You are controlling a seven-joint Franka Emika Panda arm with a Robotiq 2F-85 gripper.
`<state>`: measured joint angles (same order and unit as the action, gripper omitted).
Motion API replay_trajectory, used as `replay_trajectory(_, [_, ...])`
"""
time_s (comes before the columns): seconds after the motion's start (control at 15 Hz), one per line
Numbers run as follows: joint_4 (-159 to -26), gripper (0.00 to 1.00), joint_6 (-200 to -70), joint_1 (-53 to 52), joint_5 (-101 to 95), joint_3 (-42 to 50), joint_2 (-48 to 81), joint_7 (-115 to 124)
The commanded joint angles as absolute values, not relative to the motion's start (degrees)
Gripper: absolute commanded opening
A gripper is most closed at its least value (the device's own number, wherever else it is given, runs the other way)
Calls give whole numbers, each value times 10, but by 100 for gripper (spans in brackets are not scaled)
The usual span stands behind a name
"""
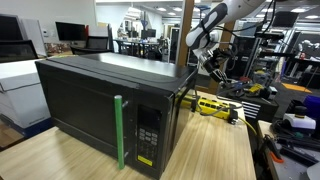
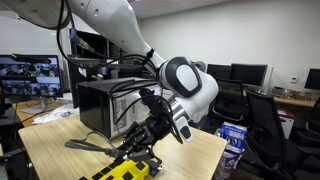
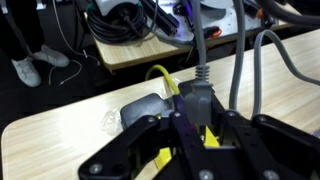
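Note:
My gripper [image 3: 196,128] hangs over the wooden table [image 3: 60,130], beside a black microwave [image 1: 100,100]. In the wrist view its black fingers are closed around a grey plug [image 3: 196,100], whose grey cable runs up and away. A yellow and black power strip [image 1: 215,107] lies on the table right under the gripper [image 1: 207,66]. It also shows at the bottom of an exterior view [image 2: 125,170], below the gripper [image 2: 150,135]. A yellow cable [image 3: 163,82] and a grey rounded part [image 3: 140,108] lie just beyond the fingers.
The microwave [image 2: 100,105] has a green strip on its door [image 1: 119,130]. The table edge is near the power strip [image 3: 110,80]. A second table with cables and boxes [image 3: 150,25] stands across a gap. Office chairs [image 2: 265,120] and desks with monitors stand around.

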<state>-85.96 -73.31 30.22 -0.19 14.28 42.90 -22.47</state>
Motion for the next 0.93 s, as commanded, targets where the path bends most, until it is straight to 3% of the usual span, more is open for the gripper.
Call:
replay_trajectory(0.0, [-813,8,-661,316,-50,138,473,-255])
replay_trajectory(0.33, [-780,8,-608,308,-156,124,524,-312])
replay_trajectory(0.87, [-807,8,-630,284,-288,96,537,-394])
